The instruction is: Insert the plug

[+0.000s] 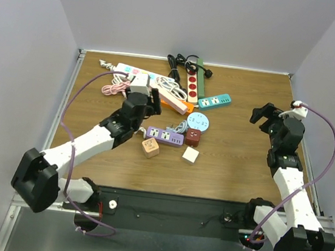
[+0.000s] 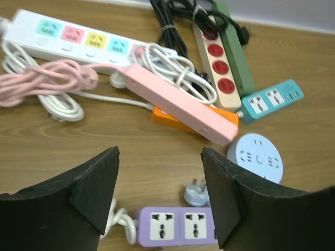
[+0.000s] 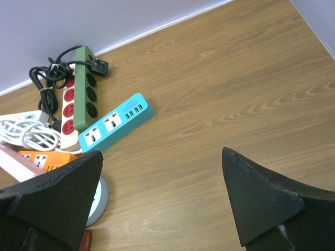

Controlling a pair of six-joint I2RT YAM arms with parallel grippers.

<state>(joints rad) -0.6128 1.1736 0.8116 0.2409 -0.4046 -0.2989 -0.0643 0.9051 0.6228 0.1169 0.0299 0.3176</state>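
Left gripper (image 2: 159, 157), two fingers (image 2: 94, 193) apart, one purple strip (image 2: 175, 226), one white plug (image 2: 196, 192)

On the wooden table (image 2: 78, 151), a pink power strip (image 2: 180, 104) lies across an orange strip (image 2: 167, 119). A green strip (image 2: 236, 55) and a cream strip (image 2: 215, 65) sit side by side, a teal strip (image 2: 272, 99) near them.

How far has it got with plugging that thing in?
Nothing looks done yet: the white plug lies loose next to the purple strip, whose visible sockets are empty. In hand: the left fingers hang open above both, holding nothing; the right fingers are open, off to the side. Left: grasp the plug and push it in.
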